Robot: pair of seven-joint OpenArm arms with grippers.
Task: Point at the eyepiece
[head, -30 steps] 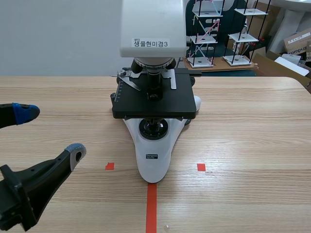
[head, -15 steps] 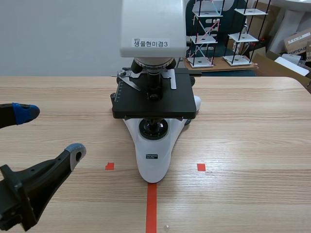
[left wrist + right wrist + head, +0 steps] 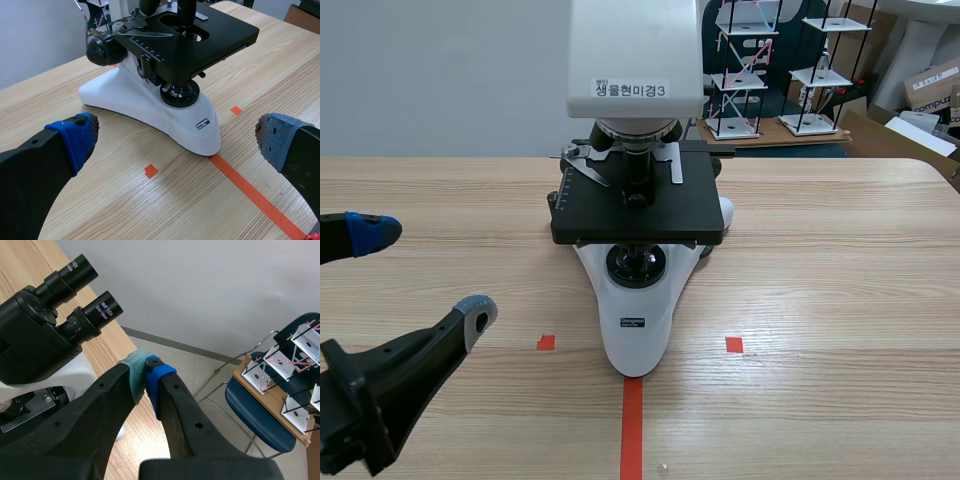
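A white and black microscope [image 3: 638,200] stands at the table's middle, its base [image 3: 170,115] ahead of my open left gripper [image 3: 175,137]. In the scene view that left gripper [image 3: 420,275] hovers low at the left, nothing between its fingers. The right wrist view shows the microscope's two black eyepieces [image 3: 92,312], marked WF10X. My right gripper [image 3: 145,371] is shut on nothing, its tips close to the nearer eyepiece, a short gap apart. The right arm is out of the scene view, and so are the eyepieces.
The black stage [image 3: 638,210] overhangs the base. Orange tape marks [image 3: 632,425] lie on the wooden table [image 3: 820,300]. Beyond the far edge stand a blue chair [image 3: 260,415] and wire-frame models [image 3: 770,70]; cardboard boxes [image 3: 930,90] sit at the far right.
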